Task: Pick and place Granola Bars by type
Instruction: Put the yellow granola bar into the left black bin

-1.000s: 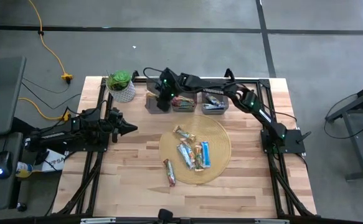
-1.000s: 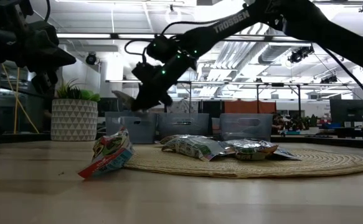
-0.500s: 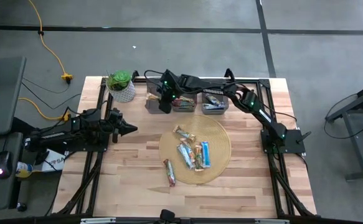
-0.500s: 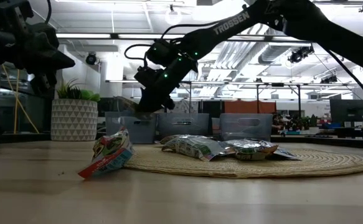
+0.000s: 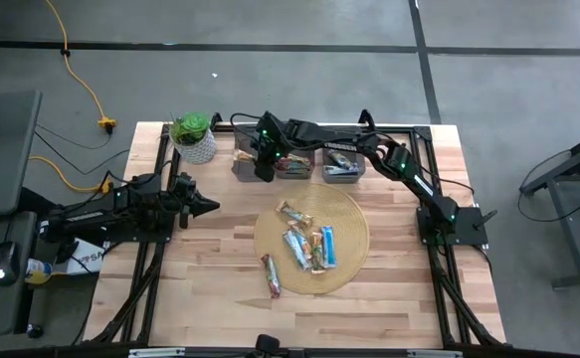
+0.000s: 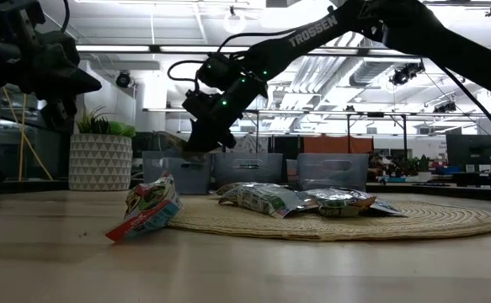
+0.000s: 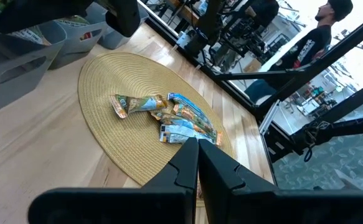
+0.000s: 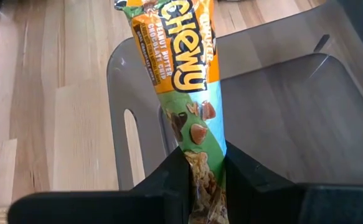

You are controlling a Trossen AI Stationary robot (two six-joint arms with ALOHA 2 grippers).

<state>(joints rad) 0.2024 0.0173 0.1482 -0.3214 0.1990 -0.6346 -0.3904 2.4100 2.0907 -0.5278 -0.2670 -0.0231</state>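
Note:
My right gripper (image 5: 261, 169) hangs over the leftmost of three grey bins (image 5: 250, 164) at the table's far edge, shut on an orange-and-green "Chewy" granola bar (image 8: 184, 74). Several more bars (image 5: 307, 244) lie on a round woven mat (image 5: 354, 214), and one bar (image 5: 271, 275) lies on the bare wood off the mat's near-left edge. The middle bin (image 5: 293, 165) and right bin (image 5: 340, 167) hold bars. My left gripper (image 5: 210, 206) is shut, hovering at the table's left side, touching nothing. My right gripper pinches the Chewy bar by its green end (image 8: 203, 165) between both fingers, coming from above and pointing down into the left bin. The bar runs on along the fingers, and its orange free end (image 8: 162, 18) reaches past the bin's rim over the wood.
A potted plant in a white patterned pot (image 5: 194, 137) stands at the far-left corner, beside the bins. Black frame rails run along the table's left and right edges. Bare wood lies near and left of the mat.
My right gripper with the bar has lowered slightly over the left bin, then held still. The left arm has not moved.

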